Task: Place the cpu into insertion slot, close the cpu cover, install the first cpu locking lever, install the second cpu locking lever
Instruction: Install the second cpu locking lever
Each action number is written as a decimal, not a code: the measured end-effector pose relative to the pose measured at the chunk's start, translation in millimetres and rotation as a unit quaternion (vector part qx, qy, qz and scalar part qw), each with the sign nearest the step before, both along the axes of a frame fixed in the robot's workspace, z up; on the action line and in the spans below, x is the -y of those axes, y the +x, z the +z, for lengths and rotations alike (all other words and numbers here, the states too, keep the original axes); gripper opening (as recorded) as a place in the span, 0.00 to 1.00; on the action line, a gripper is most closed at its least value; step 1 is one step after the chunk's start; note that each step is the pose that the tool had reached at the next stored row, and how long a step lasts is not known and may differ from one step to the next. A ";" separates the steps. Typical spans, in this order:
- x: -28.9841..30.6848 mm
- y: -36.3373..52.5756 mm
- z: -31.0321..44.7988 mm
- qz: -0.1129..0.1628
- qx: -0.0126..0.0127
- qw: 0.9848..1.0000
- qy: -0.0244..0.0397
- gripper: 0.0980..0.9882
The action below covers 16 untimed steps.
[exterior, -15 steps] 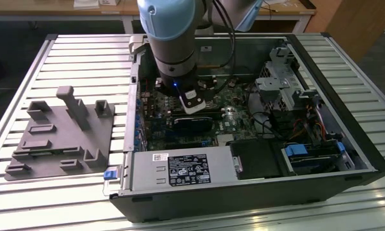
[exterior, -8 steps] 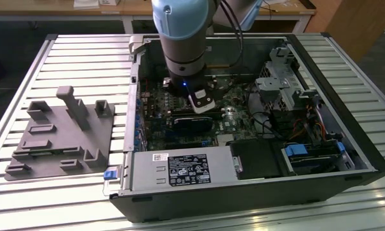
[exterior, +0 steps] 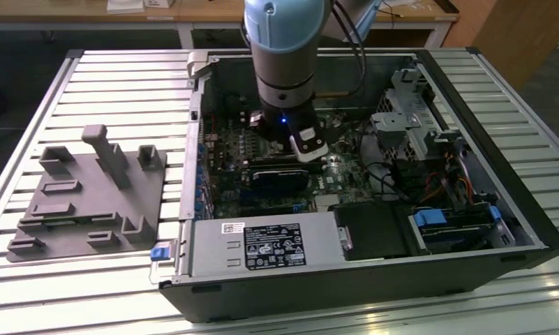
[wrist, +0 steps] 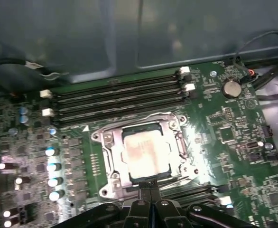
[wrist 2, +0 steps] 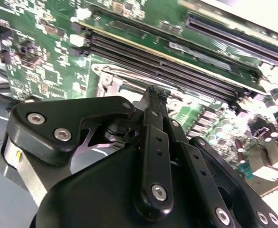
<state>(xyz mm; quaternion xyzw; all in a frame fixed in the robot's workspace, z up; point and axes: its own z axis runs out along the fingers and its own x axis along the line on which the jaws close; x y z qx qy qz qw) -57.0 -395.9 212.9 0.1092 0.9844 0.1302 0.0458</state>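
See cpu (wrist: 146, 154) lying flat in insertion slot (wrist: 112, 177) on the green board (wrist: 215, 156). Looks square to it, no visible tilt. See cpu cover (wrist: 129, 125) apparently down around the chip's edge. Can't tell whether either locking lever is hooked.

Jaws clenched tip to tip on nothing in both wrist views, sitting just beside the near edge of the socket, low over the board.

Risks, judged from here:
- Slipping off a thin lever with clenched tips, then hitting the memory slots (wrist: 120, 97) or the capacitors (wrist: 52, 167) nearby.
- Pressing down with the chip slightly off-seat, bending socket contacts.
- Missing the hook, so the lever springs back and lifts the cover.

Whole job sits deep inside the open computer case (exterior: 502, 209) on the worktop (exterior: 121, 84), so little side clearance for the arm (exterior: 284, 63).
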 end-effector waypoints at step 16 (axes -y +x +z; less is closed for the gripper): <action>-36.5 10.2 0.1 0.000 -0.001 0.999 -0.044 0.01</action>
